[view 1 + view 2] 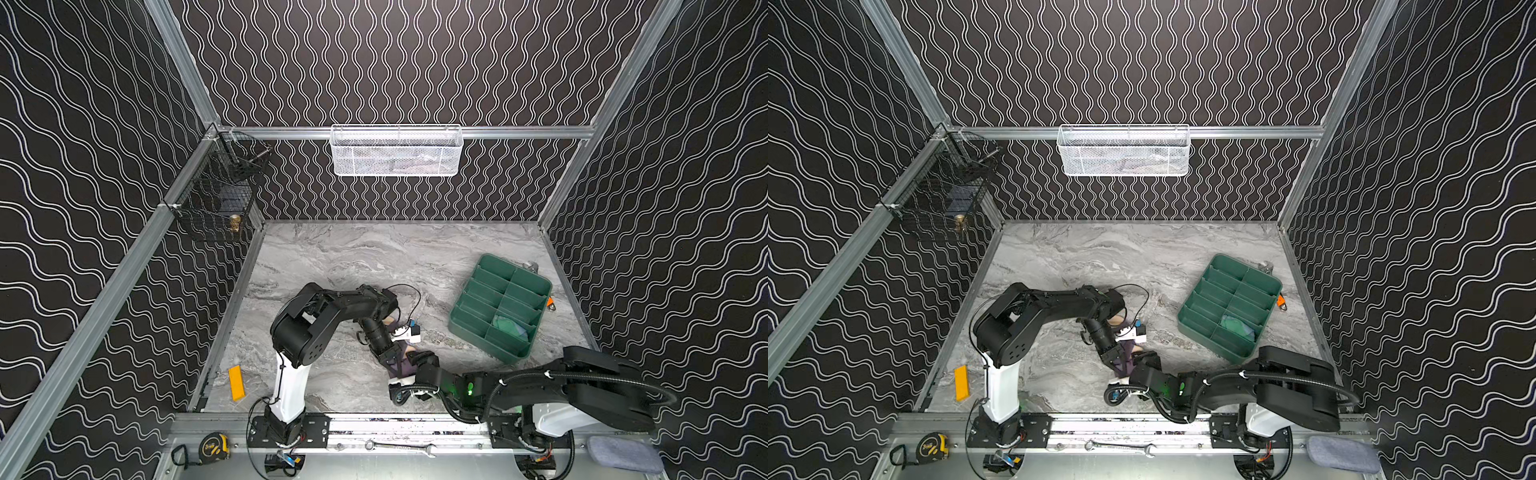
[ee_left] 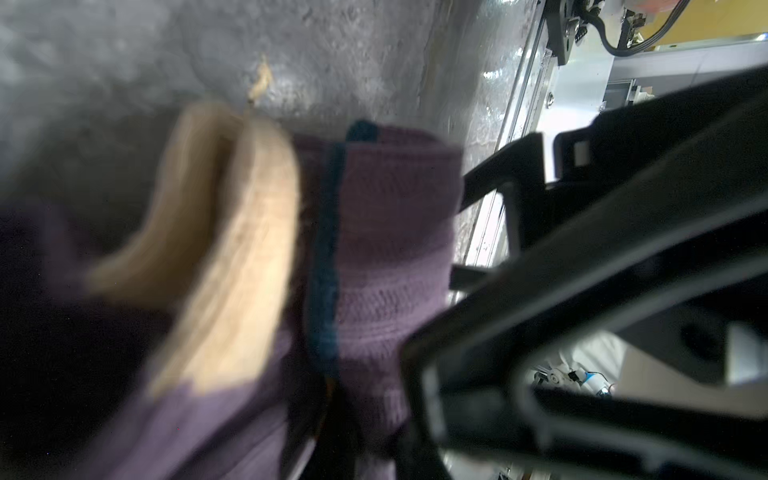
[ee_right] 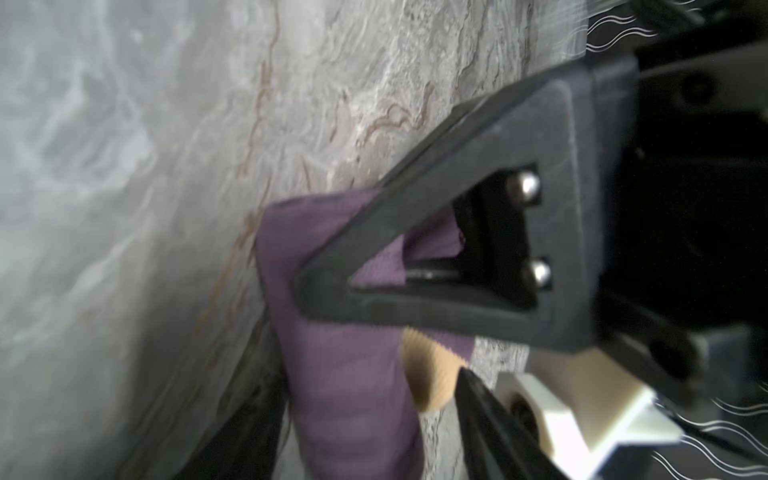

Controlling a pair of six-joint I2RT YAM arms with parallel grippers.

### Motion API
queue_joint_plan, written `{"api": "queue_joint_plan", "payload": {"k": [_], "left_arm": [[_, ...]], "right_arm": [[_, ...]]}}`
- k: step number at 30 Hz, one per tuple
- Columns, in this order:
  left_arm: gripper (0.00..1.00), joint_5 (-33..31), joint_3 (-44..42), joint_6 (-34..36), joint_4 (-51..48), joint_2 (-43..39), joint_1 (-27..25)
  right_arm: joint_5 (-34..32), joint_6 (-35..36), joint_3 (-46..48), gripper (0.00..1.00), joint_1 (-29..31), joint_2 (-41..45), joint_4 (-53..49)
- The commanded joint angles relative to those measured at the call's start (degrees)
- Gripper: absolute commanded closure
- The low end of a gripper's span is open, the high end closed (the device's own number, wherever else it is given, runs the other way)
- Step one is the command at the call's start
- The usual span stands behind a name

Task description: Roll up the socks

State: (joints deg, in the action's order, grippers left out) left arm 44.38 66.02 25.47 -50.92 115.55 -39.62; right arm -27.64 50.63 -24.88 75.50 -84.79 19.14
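As both top views show it, the grey marble surface [image 1: 332,257] [image 1: 1059,257] carries everything, and both arms bend in toward mid-width near its front edge.

Green divided tray [image 1: 482,343] [image 1: 1212,343]: skewed, close to the right edge.

White mesh basket [image 1: 395,149] hangs on the back wall rail. Black wire basket [image 1: 216,195] hangs at the back-left corner. Both are off the surface.

Grey cloth pad [image 1: 623,455]: on the frame past the front-right corner.

Purple sock [image 1: 400,368] [image 1: 1124,365] [image 2: 386,249] [image 3: 332,374]: near the front edge at mid-width, bunched up between the two hands. Its peach part [image 2: 249,249] [image 3: 428,374] shows in both wrist views. The left wrist view also shows a navy stripe; it's blurry.

Left hand [image 1: 392,358] [image 1: 1116,359]: fingers pressed together, pinching the purple sock from the far side.

Right hand [image 1: 411,357] [image 1: 1142,356]: fingers [image 3: 415,309] spread. The sock fabric and the peach part sit in the gap between them.

Blue-green sock [image 1: 509,328] [image 1: 1237,326]: a lump in one compartment toward the tray's near end, well apart from both hands.

Yellow block [image 1: 237,382]: flat, at the front-left corner.

Tape measure [image 1: 214,448] and wrench [image 1: 399,448]: on the frame in front of the surface.
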Motion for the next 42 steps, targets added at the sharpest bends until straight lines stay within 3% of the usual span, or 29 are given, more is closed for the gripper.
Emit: {"api": "queue_joint_plan", "payload": {"k": [1, 7, 10, 14, 19, 22, 24, 26, 31, 37, 42], "left_arm": [[1.00, -17.2, -0.9, -0.8, 3.5, 1.3, -0.1], [1.00, -17.4, -0.1, -1.4, 4.0, 0.9, 0.0], [0.90, -17.9, -0.3, -2.4, 5.3, -1.8, -0.1], [0.80, -22.3, -0.6, -5.8, 7.2, -9.7, -0.1], [0.72, -38.0, -3.7, -12.5, 12.7, -20.8, 0.4], [0.77, -44.9, -2.2, -13.8, 11.6, -16.9, 1.2], [0.86, -49.0, 0.6, -14.4, 9.0, -10.6, 1.5], [0.90, -49.5, 2.3, -14.8, 8.2, -6.0, 1.5], [0.88, -46.5, 1.9, -16.1, 13.5, -3.3, 1.4], [0.92, -42.8, 7.5, -14.9, 13.5, 1.7, -0.8], [0.92, -40.4, 10.7, -14.6, 14.4, 3.0, -4.0]], "right_arm": [[5.6, 0.7, 0.3, 0.41, -0.6, -2.4, -2.8], [8.3, -1.8, -1.0, 0.79, -0.5, -4.8, -9.1], [9.4, -3.2, -1.5, 0.99, -0.5, -4.5, -12.9], [10.7, -5.2, -2.3, 1.00, -0.5, -3.8, -17.4], [10.2, -7.7, -4.1, 1.00, -0.4, -3.3, -22.3], [9.9, -9.1, -5.3, 1.00, -0.3, -3.4, -23.9], [9.3, -9.7, -5.9, 1.00, -0.3, -4.0, -24.2], [9.0, -10.2, -6.3, 1.00, -0.3, -4.2, -24.4], [10.1, -12.3, -8.1, 1.00, 0.1, -2.8, -28.0], [22.8, -14.1, -15.8, 1.00, -0.4, -2.0, -44.3], [31.7, -17.1, -26.7, 1.00, -4.7, -8.2, -56.0]]}}
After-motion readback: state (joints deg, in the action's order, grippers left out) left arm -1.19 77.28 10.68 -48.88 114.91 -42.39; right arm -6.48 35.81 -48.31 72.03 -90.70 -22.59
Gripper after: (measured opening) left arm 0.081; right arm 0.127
